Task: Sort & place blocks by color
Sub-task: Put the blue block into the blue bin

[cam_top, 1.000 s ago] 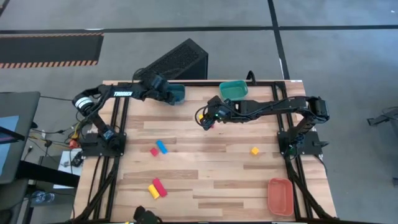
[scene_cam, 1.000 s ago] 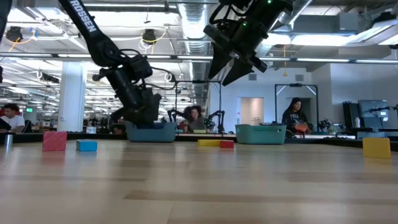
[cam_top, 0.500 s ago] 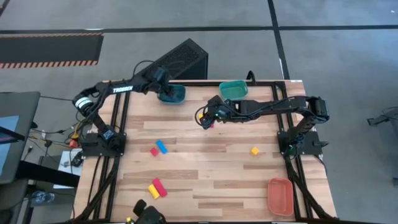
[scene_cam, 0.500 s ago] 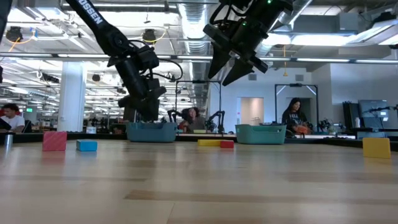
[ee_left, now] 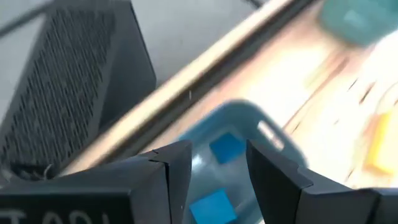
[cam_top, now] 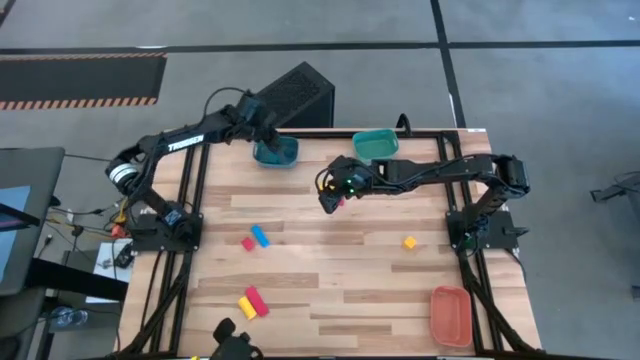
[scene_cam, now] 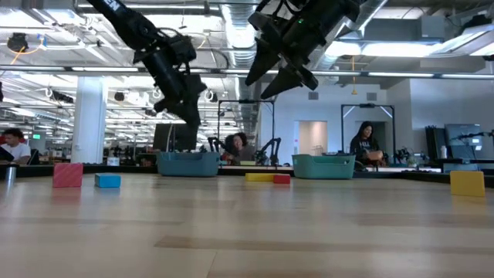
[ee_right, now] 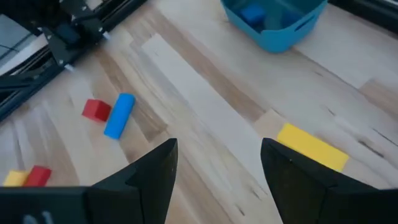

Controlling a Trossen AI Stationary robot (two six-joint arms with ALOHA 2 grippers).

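My left gripper (cam_top: 262, 130) hangs open and empty above the blue bin (cam_top: 278, 153). Two blue blocks (ee_left: 214, 205) lie in that bin. My right gripper (cam_top: 330, 195) stands open and empty over the table's middle, above a yellow bar (ee_right: 311, 147) and a small red block (scene_cam: 282, 178) that lie on the wood. A red cube (cam_top: 247, 243) and a blue bar (cam_top: 261, 236) lie left of centre. A yellow cube (cam_top: 409, 242) lies to the right. A yellow bar and a red bar (cam_top: 252, 302) lie near the front edge.
A teal bin (cam_top: 376, 146) stands at the far edge, right of the blue bin. An orange bin (cam_top: 451, 314) sits at the near right corner. A black box (cam_top: 290, 98) stands beyond the far edge. Bare wood lies between the block groups.
My left gripper has risen from the blue bin's rim to well above it and has rolled a little about its own axis. My right gripper has stayed in place but has swung its fingers somewhat. No block has moved.
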